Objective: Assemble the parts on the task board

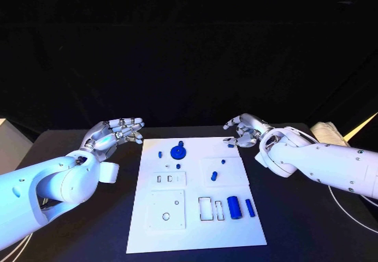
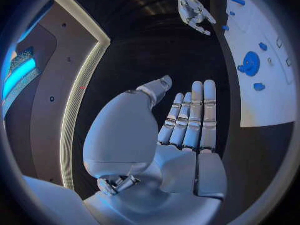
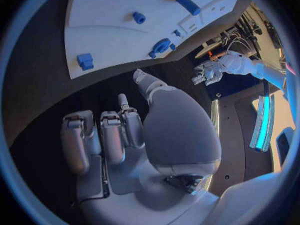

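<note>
The white task board (image 1: 197,224) lies in the middle of the black table. A round blue part (image 1: 178,151) sits near its far edge, with small blue pieces (image 1: 214,176) around it. A blue cylinder (image 1: 234,207) and a blue bar (image 1: 249,207) lie near the board's right side. My left hand (image 1: 118,134) hovers off the far left corner with its fingers (image 2: 194,115) stretched out, holding nothing. My right hand (image 1: 244,131) hangs over the far right corner, fingers (image 3: 100,140) loosely bent and apart, also holding nothing. A small blue block (image 1: 231,145) lies just below it on the board (image 3: 112,35).
White raised plates (image 1: 167,210) with holes and slots sit on the board's left half, and open white frames (image 1: 206,208) stand beside the cylinder. A white cable (image 1: 347,210) runs over the table at the right. A pale object (image 1: 327,131) lies at the far right corner.
</note>
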